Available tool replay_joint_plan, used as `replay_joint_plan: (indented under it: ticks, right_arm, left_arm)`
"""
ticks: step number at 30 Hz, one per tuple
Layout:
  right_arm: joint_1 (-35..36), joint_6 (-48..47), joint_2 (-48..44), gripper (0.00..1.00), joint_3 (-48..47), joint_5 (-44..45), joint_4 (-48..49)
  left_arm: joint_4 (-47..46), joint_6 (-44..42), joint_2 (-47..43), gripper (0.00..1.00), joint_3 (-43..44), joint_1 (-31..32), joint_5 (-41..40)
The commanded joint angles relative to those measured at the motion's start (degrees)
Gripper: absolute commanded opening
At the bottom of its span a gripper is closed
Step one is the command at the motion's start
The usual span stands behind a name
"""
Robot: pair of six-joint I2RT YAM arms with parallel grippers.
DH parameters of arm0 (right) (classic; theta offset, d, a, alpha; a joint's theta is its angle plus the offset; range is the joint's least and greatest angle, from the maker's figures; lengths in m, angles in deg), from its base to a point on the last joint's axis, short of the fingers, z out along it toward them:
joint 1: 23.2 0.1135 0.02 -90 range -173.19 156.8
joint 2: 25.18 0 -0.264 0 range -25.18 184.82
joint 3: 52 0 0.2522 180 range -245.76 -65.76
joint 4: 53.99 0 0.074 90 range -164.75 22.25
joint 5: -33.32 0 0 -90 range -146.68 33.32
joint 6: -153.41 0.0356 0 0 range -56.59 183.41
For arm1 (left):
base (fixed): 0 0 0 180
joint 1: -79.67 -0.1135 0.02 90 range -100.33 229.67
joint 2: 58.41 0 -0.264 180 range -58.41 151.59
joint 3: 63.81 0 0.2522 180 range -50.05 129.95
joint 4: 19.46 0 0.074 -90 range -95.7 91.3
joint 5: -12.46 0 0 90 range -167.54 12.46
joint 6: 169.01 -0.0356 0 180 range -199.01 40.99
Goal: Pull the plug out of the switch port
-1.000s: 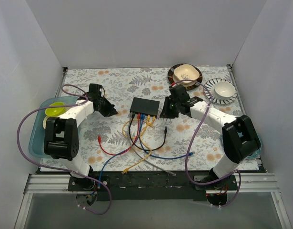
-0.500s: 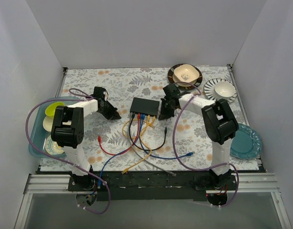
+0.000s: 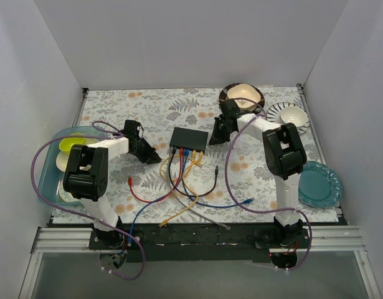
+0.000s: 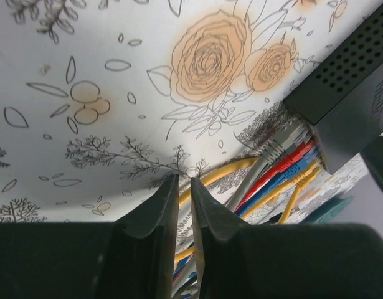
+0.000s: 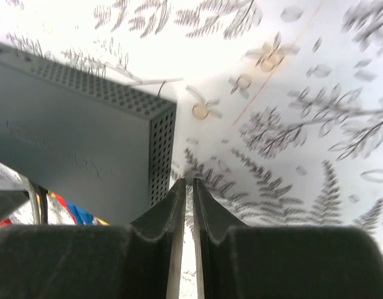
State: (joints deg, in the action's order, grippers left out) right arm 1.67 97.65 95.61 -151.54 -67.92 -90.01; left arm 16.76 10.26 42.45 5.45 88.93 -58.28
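The switch (image 3: 190,137) is a flat dark box lying mid-table, with grey, red, blue and yellow plugs (image 3: 187,151) in the row of ports on its near edge. My left gripper (image 3: 154,156) hovers low just left of those plugs, its jaws parted by a narrow gap with nothing between them. In the left wrist view the gripper (image 4: 184,180) points at the yellow cable, with the plugs (image 4: 284,168) and the switch (image 4: 353,81) off to the right. My right gripper (image 3: 212,138) sits at the switch's right end. In the right wrist view it (image 5: 189,182) is shut to a thin slit beside the perforated side of the switch (image 5: 73,143).
Loose coloured cables (image 3: 185,190) sprawl in front of the switch. A cream bowl on a brown plate (image 3: 242,95) and a white bowl on a striped plate (image 3: 291,116) stand back right. A teal plate (image 3: 317,184) lies right, a blue tray (image 3: 49,168) with dishes left.
My left gripper has slid right and nearer, toward the plugs, and its jaws have parted a little. My right arm has come lower, its gripper shifting back along the switch's right end.
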Motion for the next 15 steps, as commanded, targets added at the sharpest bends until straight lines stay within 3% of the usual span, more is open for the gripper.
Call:
replay_joint_plan:
  ticks: [1,5,8,15]
  right_arm:
    - [-0.4,-2.6,-0.5,0.18,-1.4,2.4,-2.3]
    - [0.6,-2.0,-6.3,0.18,6.6,4.0,-0.6]
    - [0.7,-2.1,-5.7,0.18,6.6,4.1,-1.3]
    - [0.6,-2.9,4.8,0.19,-10.2,0.8,-7.7]
  left_arm:
    - [0.7,-1.5,-3.8,0.15,-0.8,0.4,-2.5]
    - [0.3,-1.4,-2.3,0.15,-0.7,0.3,-3.2]
    - [-0.8,0.4,0.1,0.16,-0.6,0.5,-2.2]
    - [-2.2,2.8,-3.9,0.16,-4.9,2.7,-1.5]
